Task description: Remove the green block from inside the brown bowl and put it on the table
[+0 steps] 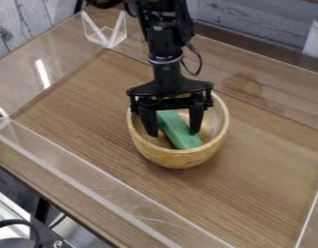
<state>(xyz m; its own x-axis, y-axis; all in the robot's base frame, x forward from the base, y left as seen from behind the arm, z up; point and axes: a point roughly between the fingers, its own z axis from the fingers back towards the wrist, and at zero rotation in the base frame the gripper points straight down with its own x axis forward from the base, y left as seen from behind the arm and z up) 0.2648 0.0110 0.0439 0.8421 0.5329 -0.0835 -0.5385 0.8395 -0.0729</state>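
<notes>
A round light-brown wooden bowl (159, 150) sits near the middle of the table (84, 116). Inside it lies the bright-green block (180, 132), a short bar slanting toward the lower right. My black gripper (173, 122) points straight down into the bowl, open, with one finger on each side of the block's upper end. The fingertips (198, 120) reach below the bowl's rim. Whether they touch the block I cannot tell.
Low clear acrylic walls (71, 174) border the tabletop on all sides. A clear triangular bracket (105, 31) stands at the back left corner. Bare wood lies left of and in front of the bowl.
</notes>
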